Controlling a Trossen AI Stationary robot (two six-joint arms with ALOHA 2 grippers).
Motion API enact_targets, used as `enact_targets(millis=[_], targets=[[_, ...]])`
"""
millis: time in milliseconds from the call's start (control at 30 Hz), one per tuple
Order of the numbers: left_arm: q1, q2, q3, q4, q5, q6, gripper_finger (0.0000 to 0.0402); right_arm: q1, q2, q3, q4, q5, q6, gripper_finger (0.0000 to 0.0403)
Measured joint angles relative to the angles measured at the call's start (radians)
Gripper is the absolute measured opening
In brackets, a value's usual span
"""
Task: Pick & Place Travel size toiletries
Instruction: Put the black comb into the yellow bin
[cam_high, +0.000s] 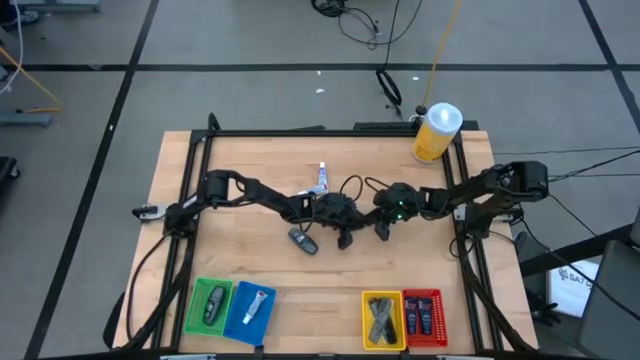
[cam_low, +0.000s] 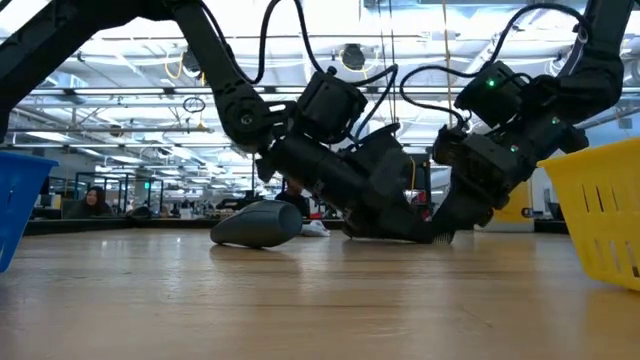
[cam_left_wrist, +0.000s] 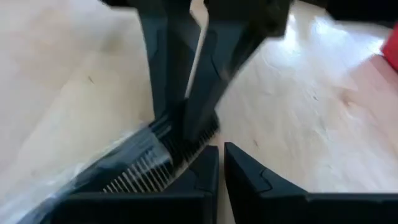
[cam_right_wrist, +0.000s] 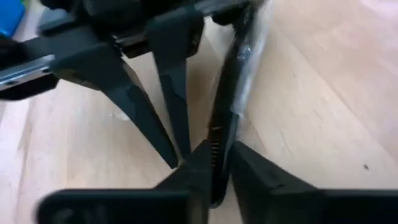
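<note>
Now black comb (cam_right_wrist: 231, 87) btwn right gripper (cam_right_wrist: 214, 165) fingers (mid-table).

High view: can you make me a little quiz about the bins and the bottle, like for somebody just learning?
1. True or false: the yellow bottle lies in the red bin.
2. Which bin sits right beside the green bin? A) blue B) red C) yellow
3. How many bins stand along the table's near edge?

Key:
1. False. The yellow bottle stands upright at the far right corner of the table, well away from the red bin.
2. A, the blue bin.
3. Four: green, blue, yellow bin and red.
</note>
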Motion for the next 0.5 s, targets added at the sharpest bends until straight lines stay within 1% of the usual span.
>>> enact_targets(millis=[67,133,200,267,367,433,500], targets=[[0.005,-0.038,-0.002,-0.050,0.022,0.005,0.0027,0.011,-0.002,0.000,0.003,0.025,-0.009,0.0015],[0.002,-0.090,-0.006,-0.128,0.036,0.035,0.0023,0.024,-0.019,-0.003,-0.006,0.079,-0.012,0.0011],[-0.012,-0.141,-0.009,-0.202,0.013,0.081,0.0017,0.042,-0.048,-0.008,-0.010,0.137,-0.008,0.0013],[-0.037,-0.201,-0.030,-0.276,-0.052,0.099,0.0009,0.065,-0.097,-0.023,-0.012,0.185,0.001,0.0011],[-0.086,-0.267,-0.104,-0.304,-0.194,0.098,0.0002,0.111,-0.184,-0.063,-0.021,0.259,0.026,0.0006],[-0.123,-0.303,-0.168,-0.268,-0.324,0.090,0.0006,0.148,-0.252,-0.097,-0.029,0.317,0.046,0.0007],[-0.156,-0.340,-0.235,-0.214,-0.459,0.060,0.0014,0.195,-0.321,-0.121,-0.021,0.351,0.077,0.0007]])
